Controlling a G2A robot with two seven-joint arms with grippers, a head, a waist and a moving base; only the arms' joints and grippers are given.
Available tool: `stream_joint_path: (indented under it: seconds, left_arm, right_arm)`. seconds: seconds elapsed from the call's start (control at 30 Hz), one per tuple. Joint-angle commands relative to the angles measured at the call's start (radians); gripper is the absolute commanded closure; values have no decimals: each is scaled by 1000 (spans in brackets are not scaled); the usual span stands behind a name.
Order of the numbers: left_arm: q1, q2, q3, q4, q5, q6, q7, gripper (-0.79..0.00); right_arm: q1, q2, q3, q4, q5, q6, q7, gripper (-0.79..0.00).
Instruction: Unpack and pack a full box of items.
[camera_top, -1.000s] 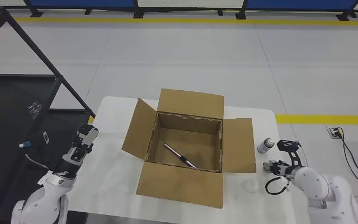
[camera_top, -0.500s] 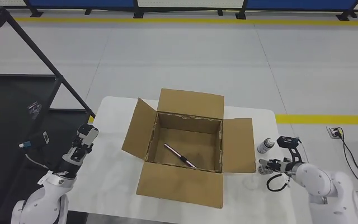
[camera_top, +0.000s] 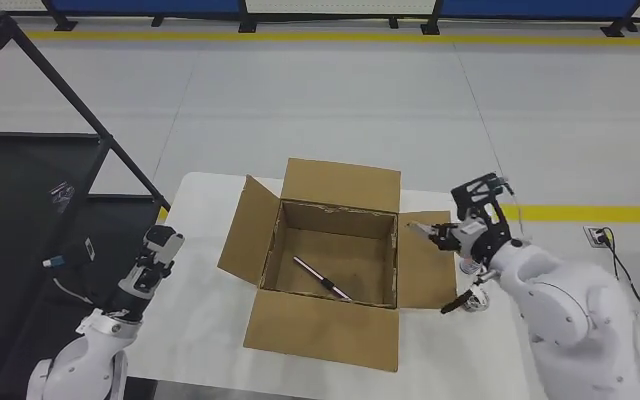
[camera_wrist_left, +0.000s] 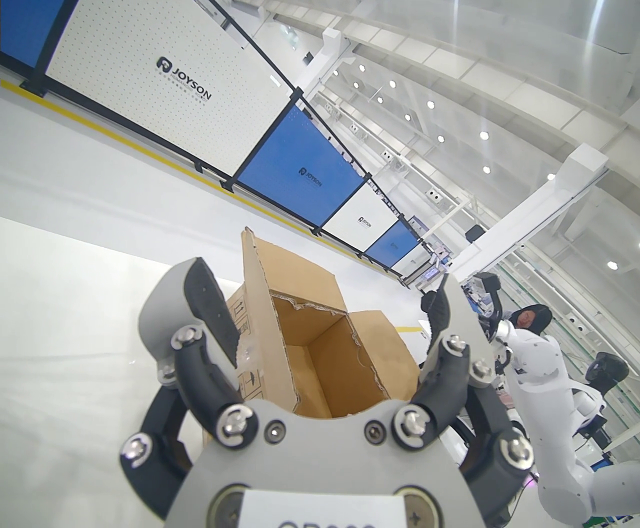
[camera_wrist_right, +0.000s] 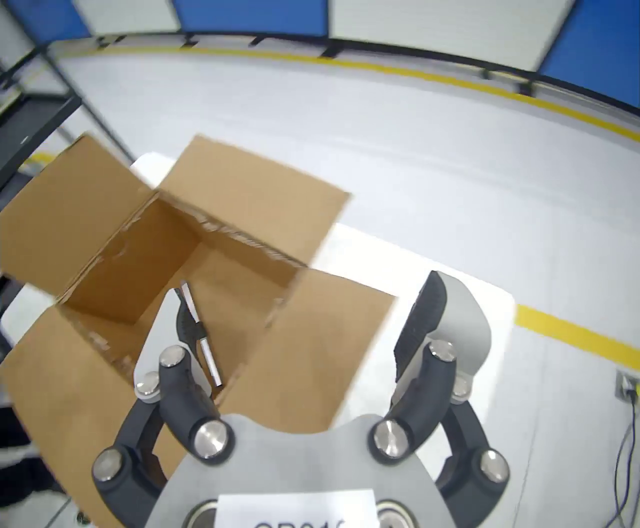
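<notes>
**A:** Where is the cardboard box (camera_top: 335, 330)?

**B:** In the middle of the white table (camera_top: 205, 300), with all four flaps folded out and the opening facing up. A slim pen (camera_top: 322, 278) lies slantwise on its floor.

**A:** And the right gripper (camera_wrist_right: 307, 290)?

**B:** It hangs above the flap on the robot's right, pointing toward the opening. Its fingers are spread wide with nothing between them.

**A:** The left gripper (camera_wrist_left: 322, 275)?

**B:** It is near the table's left edge, apart from the box and facing the left flap. It is also spread wide, gripping nothing.
</notes>
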Motion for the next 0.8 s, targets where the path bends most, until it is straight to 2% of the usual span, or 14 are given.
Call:
stream_joint_path:
  seconds: [0.0,0.17,0.33,0.53,0.77]
  left_arm:
    - [5,1,0,8,-4,-2,7,-785]
    - [18,5,-11,17,-20,-5,35,-785]
    - [28,9,-23,26,-37,-11,55,-785]
    - [30,15,-41,58,-75,2,53,-785]
    - [-7,27,-54,119,-118,4,8,-785]
  right_arm:
    - [120,-16,-148,99,55,-25,41,-785]
    - [365,-84,-437,396,168,-40,85,-785]
    - [520,-173,-660,685,258,-45,55,-785]
    - [633,-288,-841,985,266,-23,-16,-785]
    - [680,-410,-955,1239,255,-20,-91,-785]
